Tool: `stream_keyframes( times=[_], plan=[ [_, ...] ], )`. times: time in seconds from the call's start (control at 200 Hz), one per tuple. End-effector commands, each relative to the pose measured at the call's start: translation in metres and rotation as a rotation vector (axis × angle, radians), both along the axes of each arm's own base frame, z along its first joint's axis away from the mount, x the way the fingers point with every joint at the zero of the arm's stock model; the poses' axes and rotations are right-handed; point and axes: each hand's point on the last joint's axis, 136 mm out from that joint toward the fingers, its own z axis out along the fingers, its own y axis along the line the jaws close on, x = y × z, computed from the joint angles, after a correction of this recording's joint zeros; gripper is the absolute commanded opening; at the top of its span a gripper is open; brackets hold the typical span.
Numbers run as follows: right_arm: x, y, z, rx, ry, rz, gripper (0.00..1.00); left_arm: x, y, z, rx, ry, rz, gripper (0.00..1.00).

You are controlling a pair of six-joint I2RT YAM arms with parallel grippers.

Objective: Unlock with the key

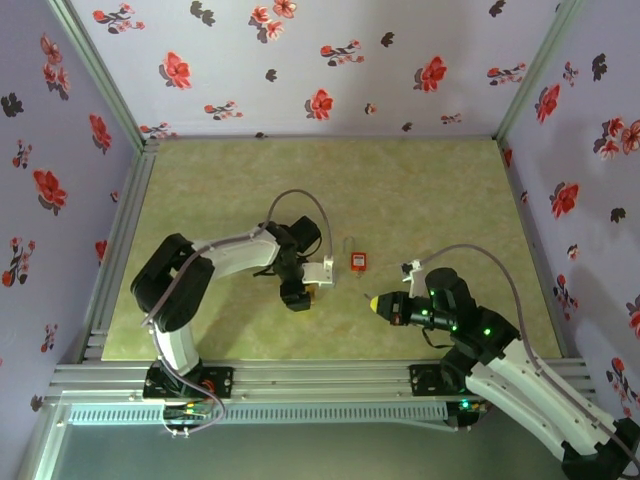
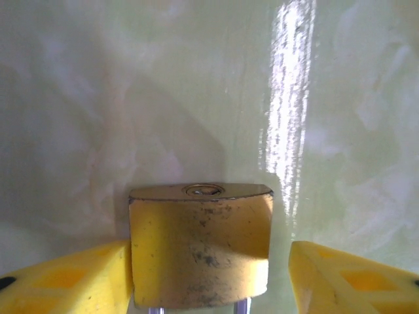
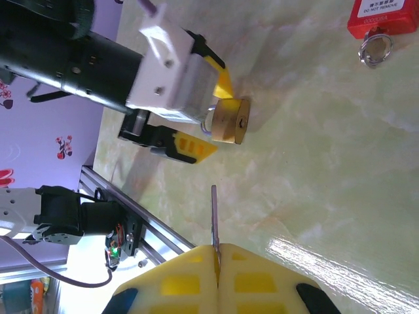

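We see the right tool [image 3: 216,252] closed flat on the key [image 3: 214,219], its two yellow, waffle-patterned plastic pads pressed together with the metal between them. Only the key's thin silver blade shows. It is seen edge-on as a narrow, straight strip, and its head is hidden between the pads. Its long axis runs straight out from the fingertips, with the tip pointing away from the tool and above the bench [image 3: 314,163], a glossy, pale green, marbled surface.

Ahead of the blade's tip and clearly apart from it sits the brass padlock [image 3: 229,122]. It is a squat, rounded block, scuffed and speckled dark, with a round keyhole [image 2: 203,190] in its flat end and the silver legs of a shackle [image 2: 150,309] at the other end.

The left tool [image 2: 209,268] stands open around the padlock. One yellow finger touches the padlock's side, while the other stands off with a gap.

Farther ahead of the right tool and off to one side, a red plastic block [image 3: 380,16] with a white label lies on the bench, a small metal ring [image 3: 375,49] just beside it.
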Motion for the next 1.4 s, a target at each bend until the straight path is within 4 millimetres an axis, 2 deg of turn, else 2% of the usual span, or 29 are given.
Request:
stream_keyframes(
  times=[0.0,0.15,0.335,0.61,0.8,1.035,1.395],
  plan=[
    [0.000,-0.003,-0.006,-0.013,0.013,-0.019,0.00,-0.004,0.001,0.020,-0.052,0.022,0.013,0.64],
    [0.001,-0.002,-0.004,-0.004,0.010,-0.022,0.00,0.000,0.008,0.007,0.016,0.058,0.018,0.62],
    [0.000,-0.003,-0.005,-0.005,0.016,-0.022,0.00,0.008,0.004,-0.004,0.047,0.069,0.023,0.61],
    [0.001,-0.004,-0.005,-0.007,0.010,-0.028,0.00,0.004,0.010,-0.021,0.085,0.079,0.021,0.58],
    [0.001,-0.004,-0.005,-0.007,0.007,-0.029,0.00,0.006,0.013,-0.033,0.132,0.077,0.028,0.50],
    [0.002,-0.004,-0.005,-0.005,0.004,-0.032,0.00,0.007,0.014,-0.038,0.160,0.076,0.028,0.43],
    [0.002,-0.004,-0.001,0.010,-0.011,-0.033,0.00,-0.008,0.024,-0.063,0.296,0.051,0.040,0.26]
  ],
)
